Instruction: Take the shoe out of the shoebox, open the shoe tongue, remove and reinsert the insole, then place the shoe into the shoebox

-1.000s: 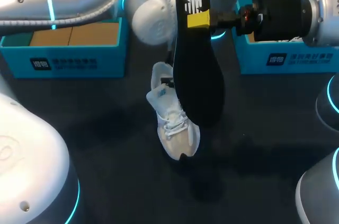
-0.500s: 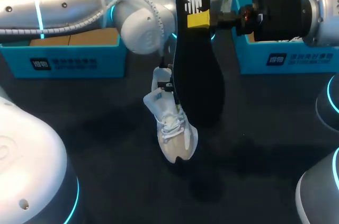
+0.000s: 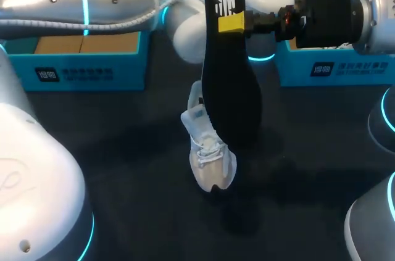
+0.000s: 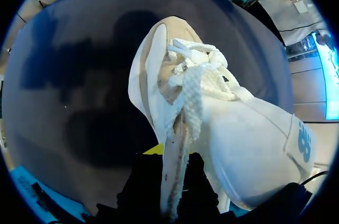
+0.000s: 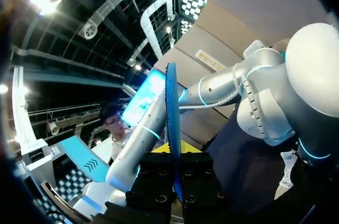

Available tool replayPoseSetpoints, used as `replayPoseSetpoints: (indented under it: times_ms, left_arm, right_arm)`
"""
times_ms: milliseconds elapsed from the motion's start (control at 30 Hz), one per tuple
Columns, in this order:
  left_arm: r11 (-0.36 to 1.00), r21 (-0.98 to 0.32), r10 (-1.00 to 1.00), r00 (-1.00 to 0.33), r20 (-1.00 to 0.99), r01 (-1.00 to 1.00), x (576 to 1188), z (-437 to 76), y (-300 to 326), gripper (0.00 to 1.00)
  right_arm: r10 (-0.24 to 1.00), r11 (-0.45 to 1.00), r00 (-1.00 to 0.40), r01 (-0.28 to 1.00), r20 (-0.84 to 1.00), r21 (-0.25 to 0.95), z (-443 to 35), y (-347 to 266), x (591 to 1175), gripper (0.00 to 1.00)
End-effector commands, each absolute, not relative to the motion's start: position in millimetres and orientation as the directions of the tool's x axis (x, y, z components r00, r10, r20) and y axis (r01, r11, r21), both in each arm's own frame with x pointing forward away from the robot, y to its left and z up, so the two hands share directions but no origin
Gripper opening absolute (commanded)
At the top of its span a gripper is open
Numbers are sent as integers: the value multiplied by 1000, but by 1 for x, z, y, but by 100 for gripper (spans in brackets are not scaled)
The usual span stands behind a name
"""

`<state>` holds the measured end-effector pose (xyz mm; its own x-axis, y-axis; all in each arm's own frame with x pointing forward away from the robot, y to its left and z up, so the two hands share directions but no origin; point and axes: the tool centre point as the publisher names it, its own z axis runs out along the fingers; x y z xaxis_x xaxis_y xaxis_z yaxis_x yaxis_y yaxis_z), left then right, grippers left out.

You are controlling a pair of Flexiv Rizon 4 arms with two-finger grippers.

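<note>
Centrally, the shoe (image 3: 210, 156) points its toe toward 5 o'clock, its tongue (image 4: 179, 128) pinched by the left gripper (image 4: 172, 168) at the 12 o'clock end. The right gripper (image 3: 234, 22) clamps the insole (image 3: 229, 88), held upright at the shoe's 1 o'clock.

You have a dark table (image 3: 123, 168). At its far left stands an open blue left shoebox (image 3: 86, 73) with a brown cardboard floor, and at its far right a blue right shoebox (image 3: 333, 70). Between them, nearer the middle, sits the white shoe (image 3: 210, 162).
</note>
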<state>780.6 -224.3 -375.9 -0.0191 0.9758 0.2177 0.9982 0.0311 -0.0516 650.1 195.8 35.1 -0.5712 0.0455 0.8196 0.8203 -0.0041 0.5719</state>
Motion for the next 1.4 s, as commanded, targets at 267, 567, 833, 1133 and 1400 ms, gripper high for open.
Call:
replayPoseSetpoints:
  times_ms: [267,567,833,1133,1400]
  left_arm:
    - [36,-100,965,-9,262,994,790,-404,-237,40]
    - [-7,-95,983,24,180,995,792,-385,-236,100]
    - [-20,-61,995,26,101,998,797,-358,-234,100]
    - [18,-19,999,-19,-33,1000,817,-329,-232,100]
    - [85,3,982,-83,-168,996,843,-295,-223,100]
  right_arm:
    - [48,-5,-570,821,820,571,35,198,650,0]
    - [48,-5,-570,821,820,571,35,198,650,0]
    - [48,-5,-570,821,820,571,35,198,650,0]
    - [48,-5,-570,821,820,571,35,198,650,0]
    - [48,-5,-570,821,820,571,35,198,650,0]
